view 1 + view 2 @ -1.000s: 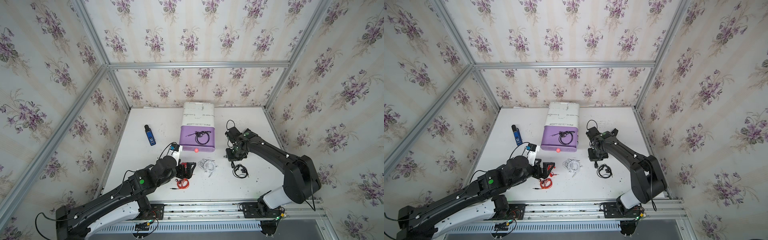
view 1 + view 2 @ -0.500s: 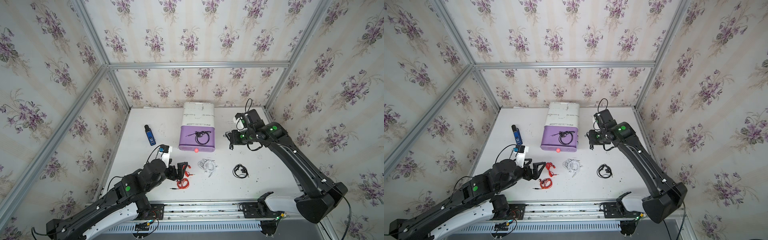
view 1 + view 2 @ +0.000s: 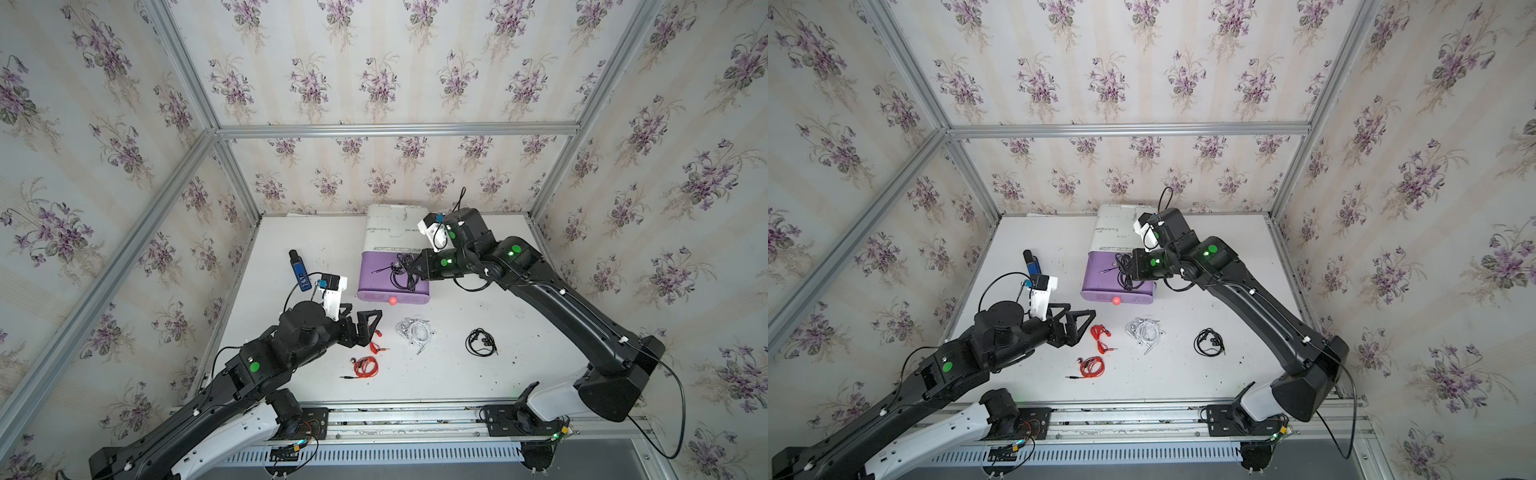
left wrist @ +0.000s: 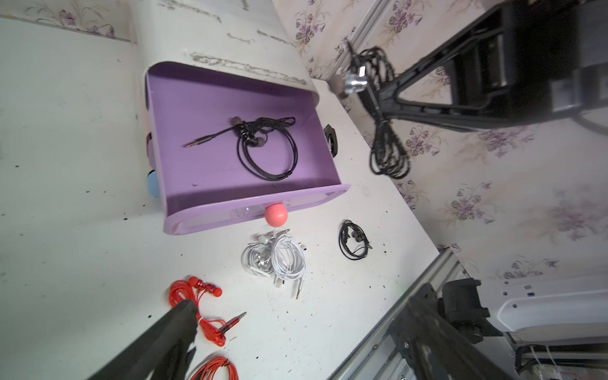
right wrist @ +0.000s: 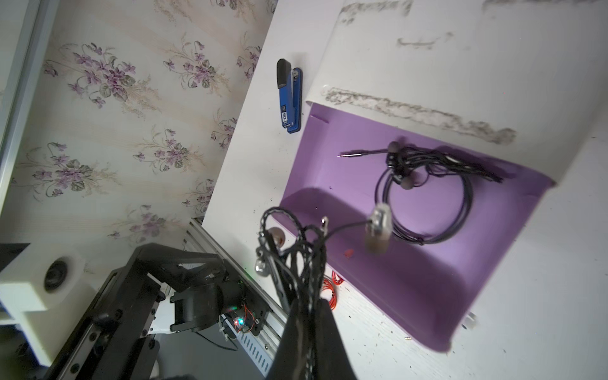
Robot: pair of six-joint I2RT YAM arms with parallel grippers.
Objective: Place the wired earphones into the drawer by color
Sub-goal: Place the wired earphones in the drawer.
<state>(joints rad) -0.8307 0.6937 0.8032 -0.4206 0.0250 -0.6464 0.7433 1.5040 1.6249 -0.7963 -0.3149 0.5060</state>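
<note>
Black earphones (image 5: 297, 250) blurred, pinched in right pincer (image 5: 307, 304) above purple drawer (image 5: 411, 289)

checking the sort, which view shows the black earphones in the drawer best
Left wrist: the black earphones lie whole and unobstructed in the drawer. Right wrist shows them partly behind a dangling set; in both top views they are tiny.

The drawer (image 3: 374, 295) is purple with a pink round knob (image 3: 392, 300), and its box (image 3: 390, 230) is white. There are red earphones (image 3: 365, 368), white earphones (image 3: 415, 331) and black earphones (image 3: 481, 342), a blue and black gadget (image 3: 300, 270), and a white table (image 3: 436, 382) with little dark specks. The walls (image 3: 374, 62) are pale with purple flowers and green leaves.
</note>
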